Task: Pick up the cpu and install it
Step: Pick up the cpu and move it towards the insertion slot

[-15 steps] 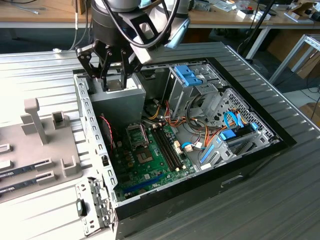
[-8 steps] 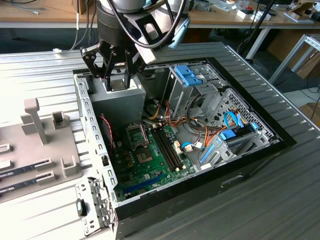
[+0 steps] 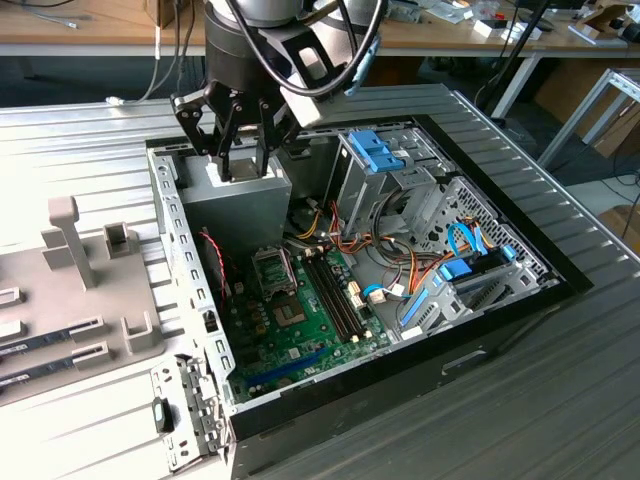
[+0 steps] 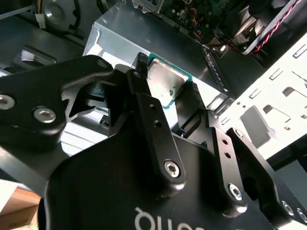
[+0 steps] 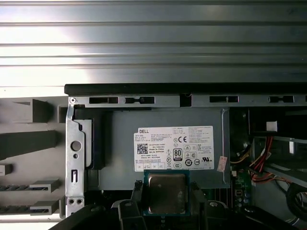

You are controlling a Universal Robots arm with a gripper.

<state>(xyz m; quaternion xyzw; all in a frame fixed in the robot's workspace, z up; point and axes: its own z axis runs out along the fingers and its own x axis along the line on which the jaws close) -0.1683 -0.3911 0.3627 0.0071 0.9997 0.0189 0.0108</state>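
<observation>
The arm comes down from above with its wrist turned straight downward, and the gripper point(image 3: 238, 158) hangs over the rear corner of an open computer case point(image 3: 520, 300). Its dark fingers point(image 5: 138, 193) are closed on the cpu point(image 5: 166, 193), one against each of two opposite edges. The chip is held flat between the tips and lifted off everything below.

Both wrist views show the grip closely, which the exterior view cannot do. In the second wrist view the cpu point(image 4: 164, 84) sits between the gripper's point(image 4: 165, 91) two black linkages, seen from behind and at an angle. It is a small square with a dull silver-grey metal top, softly mottled by reflections, and a thin green rim around it.

Directly under the gripper in the first wrist view lies the grey power supply point(image 5: 158, 123), with a white label point(image 5: 175, 148) just beyond the chip. The case's perforated steel edge point(image 5: 72, 158) runs alongside it.

The exterior view gives the wider layout. Lower in the case, away from the gripper, lies the green motherboard point(image 3: 300, 335) with its cpu socket point(image 3: 274, 268). Dark memory sticks point(image 3: 335, 295) lie beside the socket. Farther off are drive cages with blue latches point(image 3: 378, 150) and bundles of coloured cables point(image 3: 395, 265). Outside the case, well off towards the exterior view's left, a grey fixture tray point(image 3: 60, 310) rests on the ribbed metal table point(image 3: 80, 140).
</observation>
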